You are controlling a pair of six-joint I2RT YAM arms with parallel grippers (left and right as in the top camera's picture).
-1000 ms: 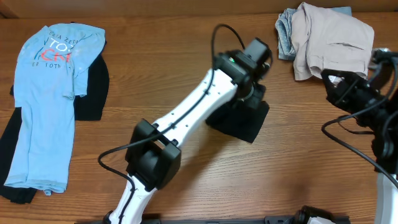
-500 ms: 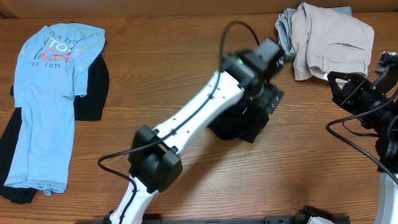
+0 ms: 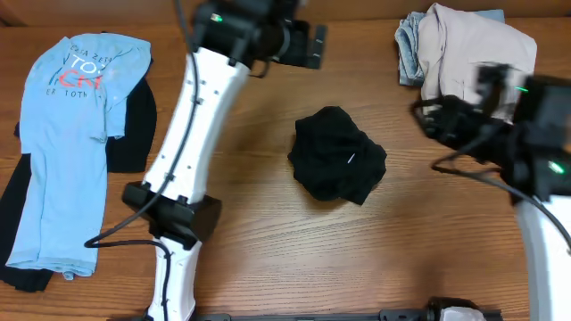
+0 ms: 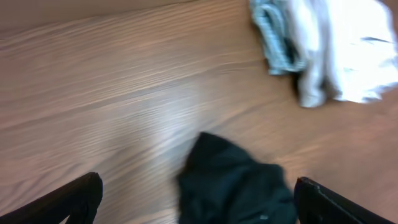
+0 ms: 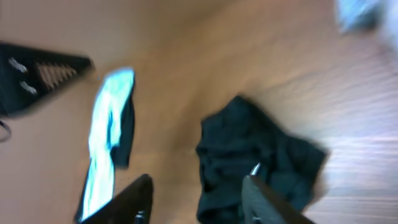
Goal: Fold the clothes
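A black T-shirt lies crumpled in a heap at the table's middle, a small white label showing on it. My left gripper hangs high near the far edge, well clear of the heap. In the left wrist view its jaws stand wide open and empty, with the black T-shirt far below. My right gripper hovers right of the heap. Its fingers are apart with nothing held, and the black T-shirt lies beyond them. A light blue lettered T-shirt lies spread at far left.
The blue shirt rests on a dark garment that sticks out at its right side. A pile of beige and pale grey clothes sits at the back right corner, close behind my right arm. The left arm's white links cross the table's left middle.
My left gripper opened fully, let go of the black T-shirt and swung up and left to the far edge. My right gripper opened and moved left toward the heap.
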